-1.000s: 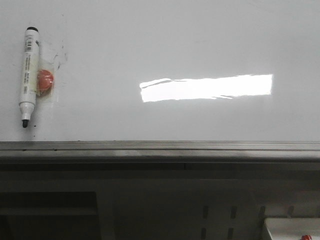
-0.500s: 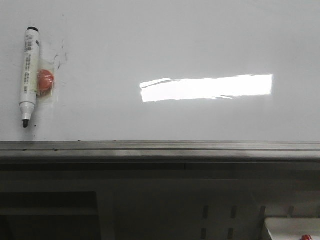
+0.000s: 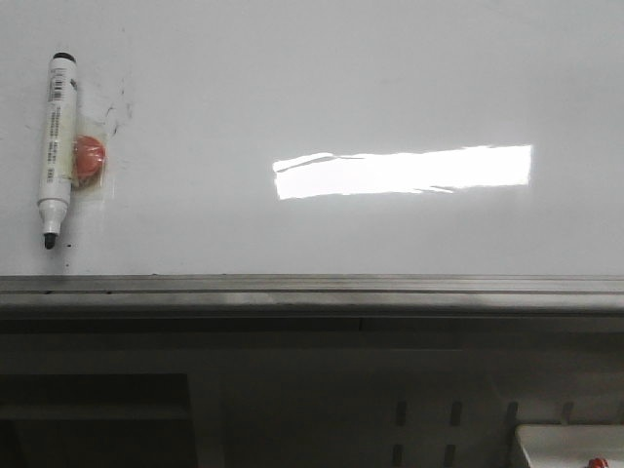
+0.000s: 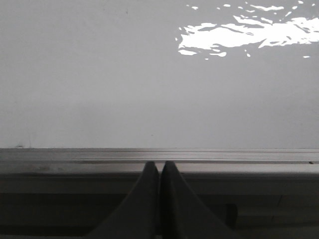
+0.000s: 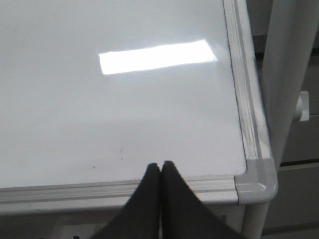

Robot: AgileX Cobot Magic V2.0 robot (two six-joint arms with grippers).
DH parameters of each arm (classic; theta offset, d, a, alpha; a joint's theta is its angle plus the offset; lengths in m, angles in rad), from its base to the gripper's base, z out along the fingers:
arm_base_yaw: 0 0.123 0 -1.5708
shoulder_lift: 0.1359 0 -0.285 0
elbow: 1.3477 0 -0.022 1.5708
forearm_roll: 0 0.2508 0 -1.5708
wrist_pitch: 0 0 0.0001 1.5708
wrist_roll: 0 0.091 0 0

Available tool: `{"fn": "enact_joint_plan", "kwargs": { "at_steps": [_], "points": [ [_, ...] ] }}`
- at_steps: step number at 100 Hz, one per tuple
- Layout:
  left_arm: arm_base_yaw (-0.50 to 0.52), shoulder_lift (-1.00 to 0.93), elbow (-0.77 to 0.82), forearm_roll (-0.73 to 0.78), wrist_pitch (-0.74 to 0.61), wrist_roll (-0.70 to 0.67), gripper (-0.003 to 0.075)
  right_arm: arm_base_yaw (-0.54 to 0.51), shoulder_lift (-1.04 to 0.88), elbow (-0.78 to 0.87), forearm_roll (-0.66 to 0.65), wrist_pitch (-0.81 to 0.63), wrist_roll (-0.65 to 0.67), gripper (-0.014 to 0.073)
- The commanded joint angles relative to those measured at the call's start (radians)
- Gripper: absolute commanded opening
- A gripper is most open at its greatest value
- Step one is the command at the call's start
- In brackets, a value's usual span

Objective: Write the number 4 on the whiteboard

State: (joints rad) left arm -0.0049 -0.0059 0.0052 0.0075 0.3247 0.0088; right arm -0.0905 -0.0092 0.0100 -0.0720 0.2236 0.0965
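The whiteboard (image 3: 322, 88) is glossy white with a bright light glare and a grey edge rail (image 3: 312, 286). No number 4 shows on it, only faint black smudges (image 3: 119, 109). A white marker with a black tip (image 3: 55, 148) lies at the board's left, beside an orange-red round magnet (image 3: 88, 159). My left gripper (image 4: 160, 164) is shut and empty, its tips over the rail (image 4: 159, 155). My right gripper (image 5: 160, 164) is shut and empty at the board's near right corner (image 5: 256, 181). Neither gripper shows in the front view.
Below the rail stands a grey cabinet with slots (image 3: 424, 414). A pale tray edge with a red item (image 3: 570, 448) sits at the lower right. A grey upright post (image 5: 289, 74) stands just right of the board's corner.
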Motion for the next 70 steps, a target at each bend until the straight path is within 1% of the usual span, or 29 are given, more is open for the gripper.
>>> {"fn": "enact_joint_plan", "kwargs": {
  "at_steps": [1, 15, 30, 43, 53, 64, 70],
  "points": [
    [0.002, -0.025, 0.033, 0.003, -0.101, 0.002, -0.0020, -0.004, -0.015, 0.023, -0.004, -0.108, -0.002, -0.0064],
    [0.006, -0.025, 0.033, 0.035, -0.159, 0.002, -0.0020, -0.004, -0.015, 0.023, -0.004, -0.124, -0.002, -0.0064],
    [0.007, -0.025, 0.033, 0.025, -0.240, 0.002, -0.0020, -0.004, -0.013, 0.023, -0.002, -0.177, -0.002, -0.0064],
    [0.007, 0.012, 0.022, -0.022, -0.231, 0.002, -0.0020, -0.004, 0.035, -0.002, 0.005, -0.165, -0.002, -0.0064],
    [0.007, 0.091, -0.015, -0.044, -0.224, 0.002, -0.0020, -0.004, 0.112, -0.053, 0.059, -0.149, -0.002, -0.0064],
    [0.007, 0.205, -0.115, -0.045, -0.166, 0.002, -0.0020, -0.004, 0.226, -0.156, 0.059, -0.055, -0.002, -0.0064],
    [0.007, 0.279, -0.165, -0.045, -0.159, 0.002, -0.0020, -0.004, 0.288, -0.205, 0.066, -0.004, -0.002, -0.0064]
  ]
}}
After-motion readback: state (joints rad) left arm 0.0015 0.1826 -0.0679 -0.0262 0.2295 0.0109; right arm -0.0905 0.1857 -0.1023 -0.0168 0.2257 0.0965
